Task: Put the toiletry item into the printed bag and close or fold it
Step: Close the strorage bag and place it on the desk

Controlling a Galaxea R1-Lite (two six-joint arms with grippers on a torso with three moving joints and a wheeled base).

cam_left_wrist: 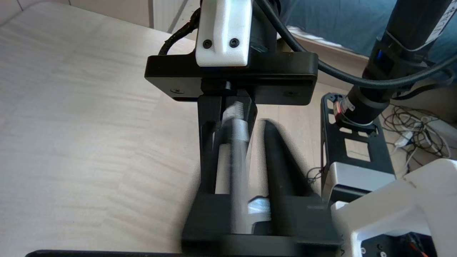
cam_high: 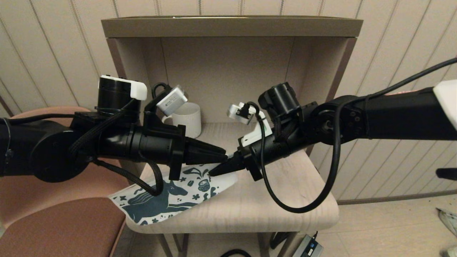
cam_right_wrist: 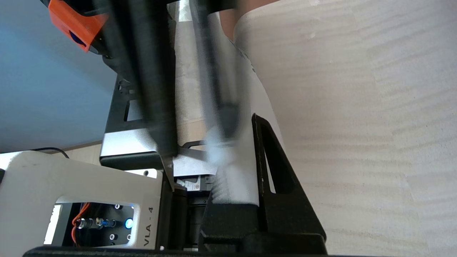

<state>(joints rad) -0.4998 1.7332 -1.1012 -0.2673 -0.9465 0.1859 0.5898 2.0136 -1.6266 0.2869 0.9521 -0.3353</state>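
The printed bag lies flat at the table's front left, its horse-printed end hanging over the edge. Both grippers meet tip to tip above the bag's right end. The toiletry item, a slim pale stick, runs between them. My right gripper is shut on the item's ribbed end, which lies against one finger. My left gripper is open: the stick rests along one finger, with a gap to the other finger.
A white ribbed mug stands at the back left of the light wooden table, inside a three-walled hutch. A reddish-brown chair stands against the table's left side. Cables and a power brick lie on the floor below.
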